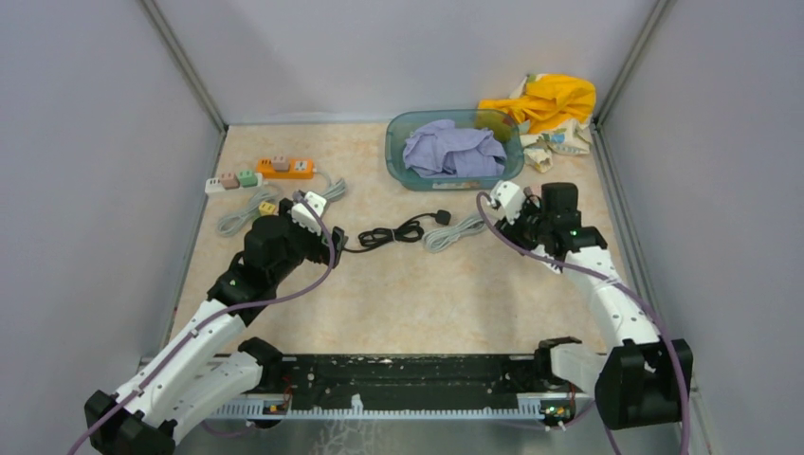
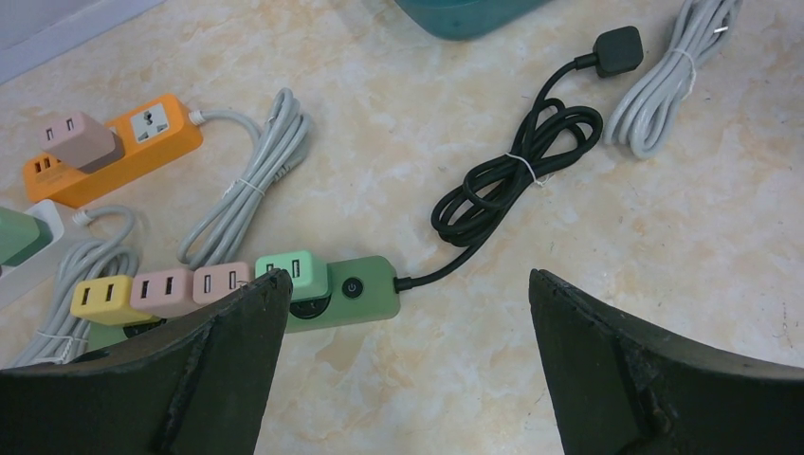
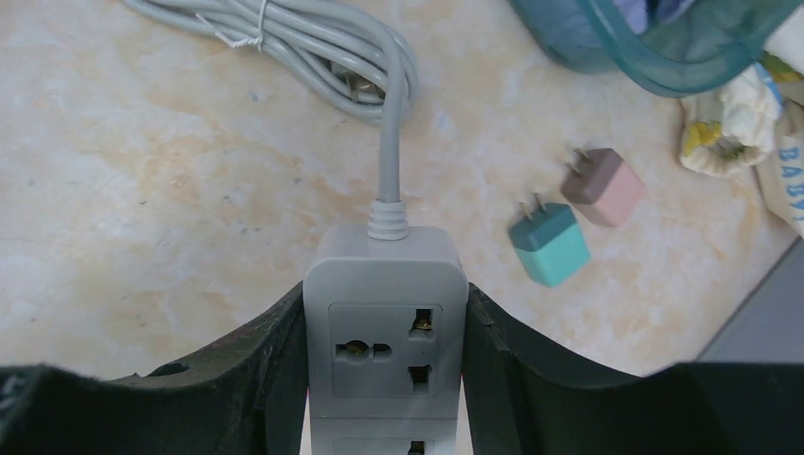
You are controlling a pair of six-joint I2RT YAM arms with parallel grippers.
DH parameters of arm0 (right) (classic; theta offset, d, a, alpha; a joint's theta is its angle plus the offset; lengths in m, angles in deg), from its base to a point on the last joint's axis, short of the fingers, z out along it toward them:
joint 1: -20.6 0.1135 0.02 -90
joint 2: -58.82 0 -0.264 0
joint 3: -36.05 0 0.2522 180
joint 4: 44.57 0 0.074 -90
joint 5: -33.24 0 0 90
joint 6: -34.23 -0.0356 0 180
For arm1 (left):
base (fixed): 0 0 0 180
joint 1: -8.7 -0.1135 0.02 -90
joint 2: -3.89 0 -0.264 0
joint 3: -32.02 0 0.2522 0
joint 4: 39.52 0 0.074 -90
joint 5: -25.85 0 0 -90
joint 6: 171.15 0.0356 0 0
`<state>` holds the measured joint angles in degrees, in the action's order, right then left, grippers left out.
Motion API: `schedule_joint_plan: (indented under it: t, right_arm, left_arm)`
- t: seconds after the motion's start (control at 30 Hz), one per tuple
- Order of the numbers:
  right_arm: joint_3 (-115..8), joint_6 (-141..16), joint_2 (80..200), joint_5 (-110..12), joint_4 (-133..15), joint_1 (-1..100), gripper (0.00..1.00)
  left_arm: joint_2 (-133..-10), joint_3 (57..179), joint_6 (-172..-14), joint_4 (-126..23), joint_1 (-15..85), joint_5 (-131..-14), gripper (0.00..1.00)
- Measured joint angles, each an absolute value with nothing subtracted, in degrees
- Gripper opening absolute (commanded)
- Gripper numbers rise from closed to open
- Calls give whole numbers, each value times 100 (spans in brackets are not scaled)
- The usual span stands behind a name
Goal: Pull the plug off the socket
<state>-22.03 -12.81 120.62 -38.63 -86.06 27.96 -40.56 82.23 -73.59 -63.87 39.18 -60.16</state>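
Green power strip (image 2: 358,289) lies under the left gripper (image 2: 408,284), jaws wide apart. Best to close squarely on the mint plug (image 2: 294,272) at the row's end and pull straight up, or the strip may lift. Right gripper (image 3: 385,296) clamps a grey power strip (image 3: 384,254), its visible sockets bare. Marbled beige tabletop (image 1: 427,294) — grey walls (image 1: 95,142) around.

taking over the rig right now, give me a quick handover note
Left gripper: open, hovering over the green strip, holding nothing.
Right gripper: shut on the grey strip; its visible sockets are empty.
Done, apparently: teal plug and pink plug lie loose on the table beside the grey strip.
Left: four plugs sit in the green strip, one in the orange strip, two in the white strip.
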Motion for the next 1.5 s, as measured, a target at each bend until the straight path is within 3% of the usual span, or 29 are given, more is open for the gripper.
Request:
schedule_joint_plan:
  t: [0.37, 0.8, 1.03, 1.3, 1.5]
  right_arm:
    - [-2957, -1001, 13251, -3955, -8108, 1447, 0]
    - [-3761, -719, 14860, -3812, -7321, 1021, 2]
    - [-4050, -955, 15789, -3743, -7225, 708, 21]
    - [-4387, -1288, 16090, -3561, -7340, 682, 65]
    - [-4428, -1414, 16088, -3432, -7421, 671, 74]
  left_arm:
    - [-3934, 8223, -7359, -6384, 3918, -6082, 100]
    - [-3905, 8223, -7359, -6384, 3918, -6121, 100]
    - [-3905, 8223, -7359, -6384, 3915, -6123, 100]
    - [-3905, 8220, -7359, -6384, 3918, -6123, 100]
    - [-3905, 8220, -7359, -6384, 3915, -6130, 100]
